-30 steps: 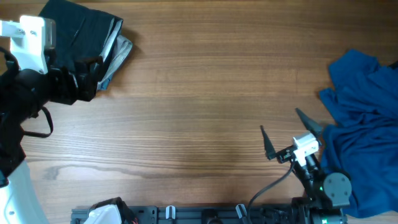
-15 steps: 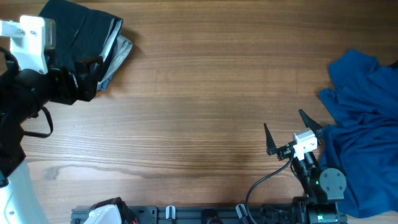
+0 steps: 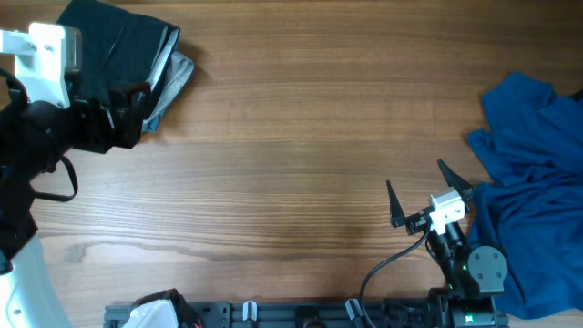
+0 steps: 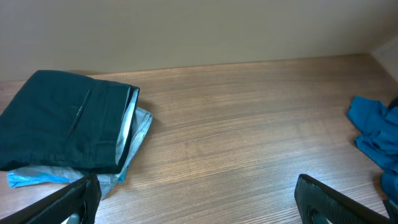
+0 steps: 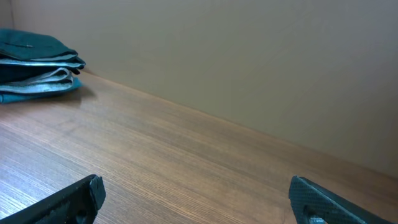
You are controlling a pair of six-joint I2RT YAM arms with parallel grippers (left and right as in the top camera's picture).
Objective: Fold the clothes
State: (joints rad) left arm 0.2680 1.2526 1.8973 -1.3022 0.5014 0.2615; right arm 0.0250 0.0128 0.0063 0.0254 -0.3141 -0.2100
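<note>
While the overhead camera gave me the whole table (image 3: 291,137), it left the left gripper (image 4: 198,186) hard to read against its own dark arm, so I relied on the left wrist camera. There the two fingers (image 4: 78,199) stood far apart at the bottom corners, holding nothing and touching nothing. That view also showed the folded stack (image 4: 68,127) at the far left as a dark green piece lying on a light blue one. From above, the arm covered the stack's near edge. The right wrist camera caught the same stack only small and side-on at its left edge. Over on the right, the right gripper (image 3: 424,193) was spread wide above bare wood and empty, just beside the crumpled blue clothes (image 3: 533,182). These ran out of the frame on the right, so I could not make out their full shape.
</note>
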